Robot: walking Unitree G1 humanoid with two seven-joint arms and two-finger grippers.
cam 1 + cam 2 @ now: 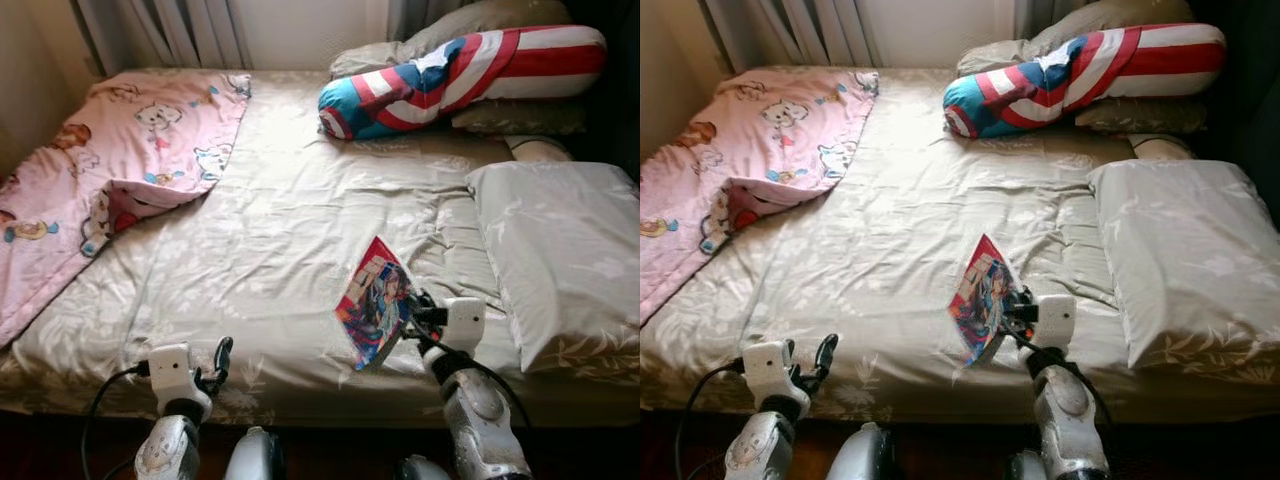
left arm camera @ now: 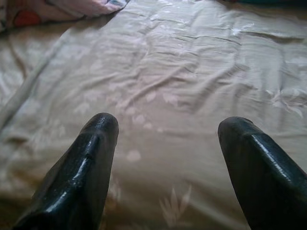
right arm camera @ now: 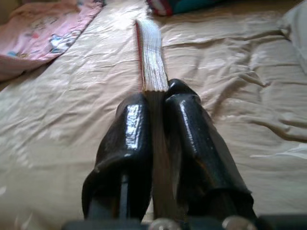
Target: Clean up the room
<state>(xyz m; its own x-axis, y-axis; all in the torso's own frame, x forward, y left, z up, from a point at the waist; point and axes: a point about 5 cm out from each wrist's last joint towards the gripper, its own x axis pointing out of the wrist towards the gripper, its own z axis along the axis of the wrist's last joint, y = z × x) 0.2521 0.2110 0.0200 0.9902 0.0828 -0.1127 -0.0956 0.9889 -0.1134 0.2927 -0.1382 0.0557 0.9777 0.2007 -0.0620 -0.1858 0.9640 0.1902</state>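
Note:
A comic book (image 1: 375,300) with a colourful cover is held on edge above the beige bed sheet (image 1: 270,220), tilted up from the mattress. My right gripper (image 1: 412,318) is shut on its near edge; in the right wrist view the book's page block (image 3: 152,57) runs away between the two black fingers (image 3: 127,143). My left gripper (image 1: 218,362) hovers over the bed's front edge at the left, open, with nothing between its fingertips (image 2: 96,143), only sheet below.
A pink cartoon blanket (image 1: 110,170) lies folded back over the bed's left side. A shield-striped bolster (image 1: 450,75) and pillows lie at the head. A large beige pillow (image 1: 560,250) sits on the right. Curtains (image 1: 170,30) hang behind.

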